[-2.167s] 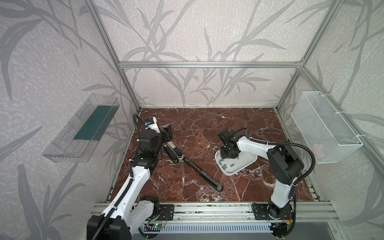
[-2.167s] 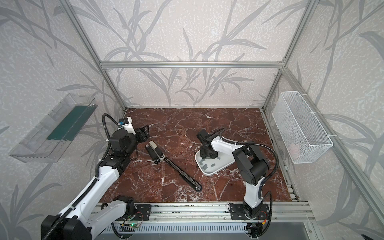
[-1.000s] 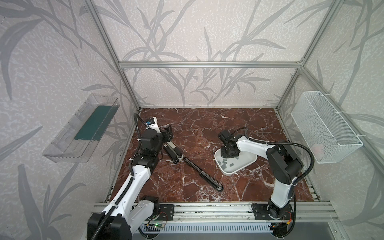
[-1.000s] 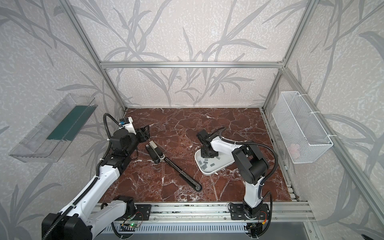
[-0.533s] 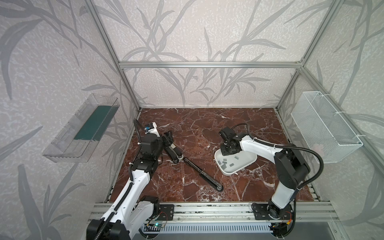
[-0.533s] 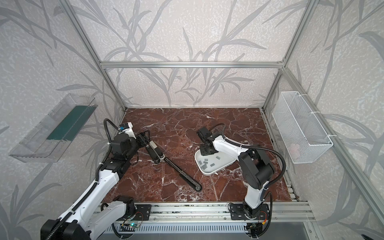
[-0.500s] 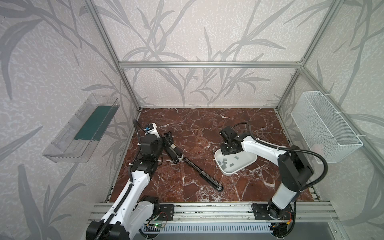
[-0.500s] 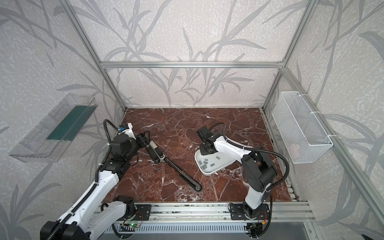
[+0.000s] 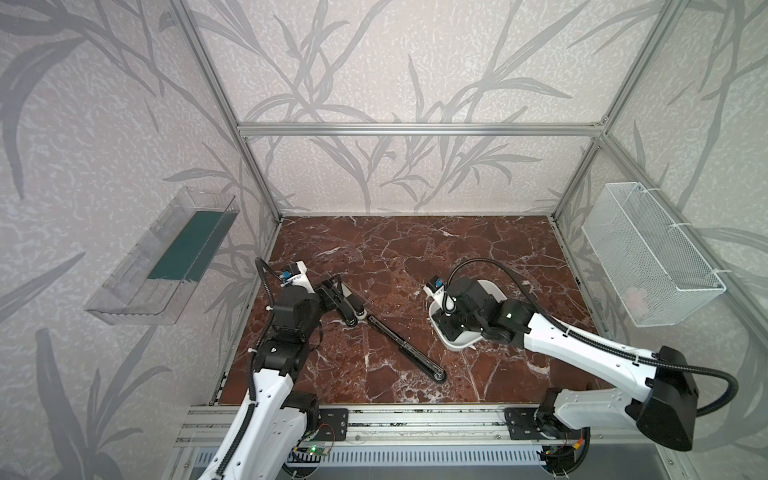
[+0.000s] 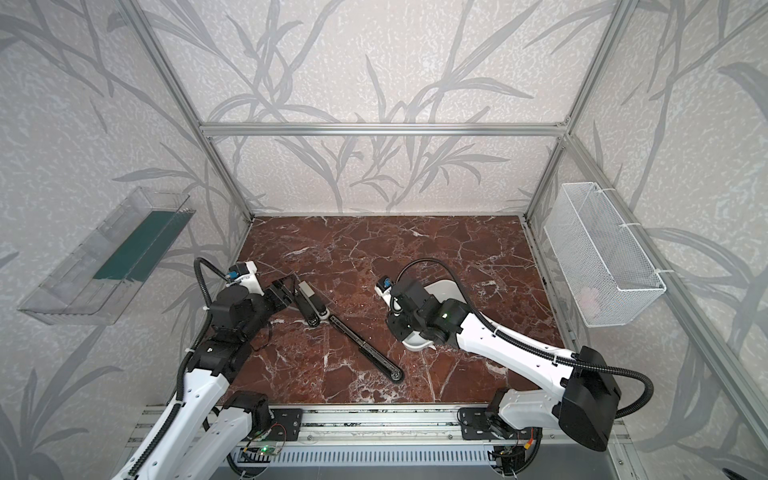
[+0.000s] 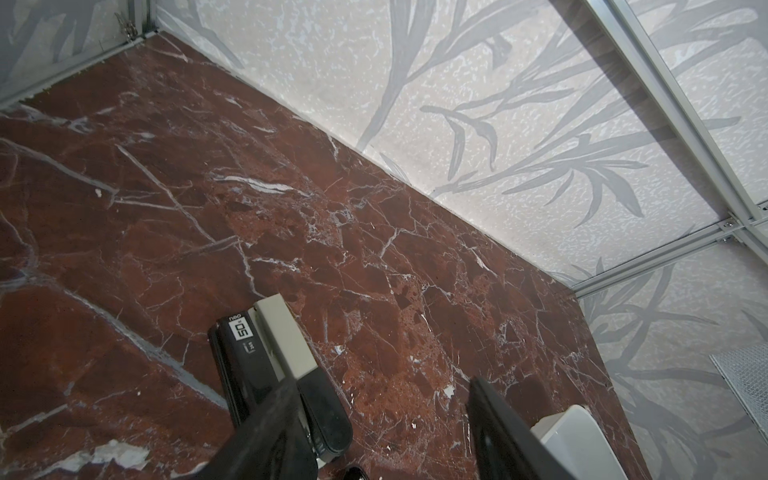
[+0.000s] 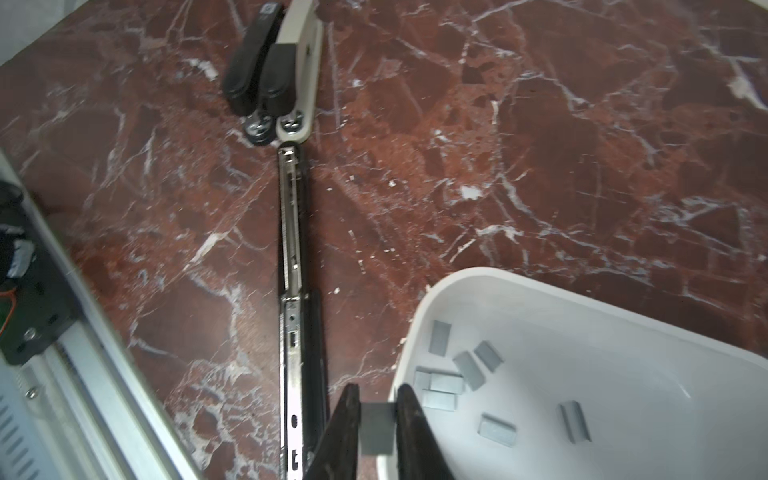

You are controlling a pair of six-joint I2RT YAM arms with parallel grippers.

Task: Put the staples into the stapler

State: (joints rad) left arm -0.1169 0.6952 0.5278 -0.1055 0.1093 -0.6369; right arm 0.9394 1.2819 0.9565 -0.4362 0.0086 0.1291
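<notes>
The stapler (image 9: 353, 309) lies opened out on the marble floor, its black and beige body (image 12: 276, 62) at the far left and its long metal rail (image 12: 292, 232) running toward the front. In both top views my left gripper (image 9: 332, 291) stands open by the body. In the left wrist view one finger (image 11: 274, 415) overlaps the body (image 11: 266, 353) and the other hangs over bare floor. My right gripper (image 12: 377, 405) is shut on one grey strip of staples (image 12: 376, 432), at the white tray's rim (image 12: 419, 316) beside the rail. Several more staples (image 12: 446, 384) lie in the tray.
The white tray (image 9: 492, 291) sits right of centre, partly under my right arm. A clear plastic bin (image 9: 166, 266) hangs on the left wall and a white wire basket (image 9: 648, 257) on the right wall. An aluminium rail (image 9: 374, 419) borders the front edge.
My right gripper has come up off the tray floor with a staple strip and its elbow has swung out to the right. The left arm has drawn back slightly beside the stapler body.
</notes>
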